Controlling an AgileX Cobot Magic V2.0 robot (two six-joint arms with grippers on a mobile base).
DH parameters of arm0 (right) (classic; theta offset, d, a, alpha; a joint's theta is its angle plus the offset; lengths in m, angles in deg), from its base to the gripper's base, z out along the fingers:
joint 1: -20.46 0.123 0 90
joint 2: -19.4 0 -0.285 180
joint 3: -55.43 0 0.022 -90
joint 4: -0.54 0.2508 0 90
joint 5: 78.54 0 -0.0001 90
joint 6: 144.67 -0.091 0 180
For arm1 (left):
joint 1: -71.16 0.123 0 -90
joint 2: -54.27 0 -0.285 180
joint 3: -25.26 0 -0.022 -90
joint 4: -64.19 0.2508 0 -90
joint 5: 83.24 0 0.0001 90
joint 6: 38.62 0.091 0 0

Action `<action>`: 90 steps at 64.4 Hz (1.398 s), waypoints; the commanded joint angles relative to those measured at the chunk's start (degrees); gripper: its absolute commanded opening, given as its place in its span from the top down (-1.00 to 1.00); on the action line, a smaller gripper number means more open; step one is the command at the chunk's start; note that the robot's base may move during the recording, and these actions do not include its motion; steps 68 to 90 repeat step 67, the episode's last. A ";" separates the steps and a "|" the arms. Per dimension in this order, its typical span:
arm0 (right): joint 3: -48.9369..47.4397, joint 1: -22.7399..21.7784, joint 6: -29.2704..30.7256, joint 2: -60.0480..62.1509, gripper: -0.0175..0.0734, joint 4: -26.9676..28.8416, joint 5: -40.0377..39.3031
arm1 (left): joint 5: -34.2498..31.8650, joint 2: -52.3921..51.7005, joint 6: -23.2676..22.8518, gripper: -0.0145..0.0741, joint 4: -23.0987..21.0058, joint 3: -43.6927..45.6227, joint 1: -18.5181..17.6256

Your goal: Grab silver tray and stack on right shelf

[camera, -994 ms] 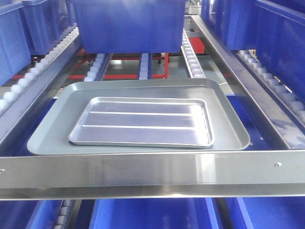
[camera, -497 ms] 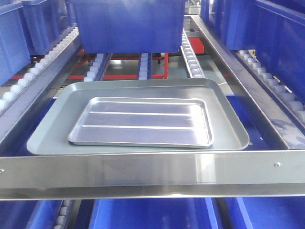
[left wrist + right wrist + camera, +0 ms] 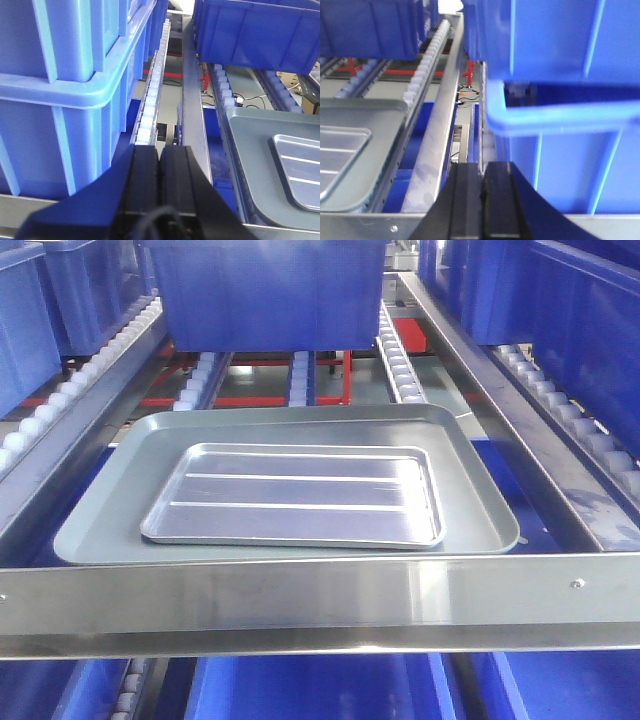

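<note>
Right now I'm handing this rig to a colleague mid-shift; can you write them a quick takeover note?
Left gripper: shut, empty, outside the rack's left rail.
Right gripper: shut, empty, outside its right rail.
Silver tray: lies flat inside the larger grey tray, on the roller shelf behind its front bar.
Done: nothing gripped yet.
Left: open a gripper, take the silver tray by its rim, lift it out, stack it on the right shelf.

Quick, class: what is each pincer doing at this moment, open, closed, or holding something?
Left pincer: closed, holding nothing, beside the blue bins.
Right pincer: closed, holding nothing; the silver tray lies untouched in the grey tray.
</note>
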 commanded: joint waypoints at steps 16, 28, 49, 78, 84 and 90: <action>-0.46 -0.43 0.80 1.20 0.49 1.26 -8.33 | -4.93 -0.64 -0.02 0.90 -0.50 -1.00 0.02; -0.46 -0.43 0.80 1.20 0.49 1.26 -8.33 | -4.93 -0.64 -0.02 0.90 -0.50 -1.00 0.02; -0.46 -0.43 0.80 1.20 0.49 1.26 -8.33 | -4.93 -0.64 -0.02 0.90 -0.50 -1.00 0.02; -0.46 -0.43 0.80 1.20 0.49 1.26 -8.33 | -4.93 -0.64 -0.02 0.90 -0.50 -1.00 0.02; -0.46 -0.43 0.80 1.20 0.49 1.26 -8.33 | -4.93 -0.64 -0.02 0.90 -0.50 -1.00 0.02; -0.46 -0.43 0.80 1.20 0.49 1.26 -8.33 | -4.93 -0.64 -0.02 0.90 -0.50 -1.00 0.02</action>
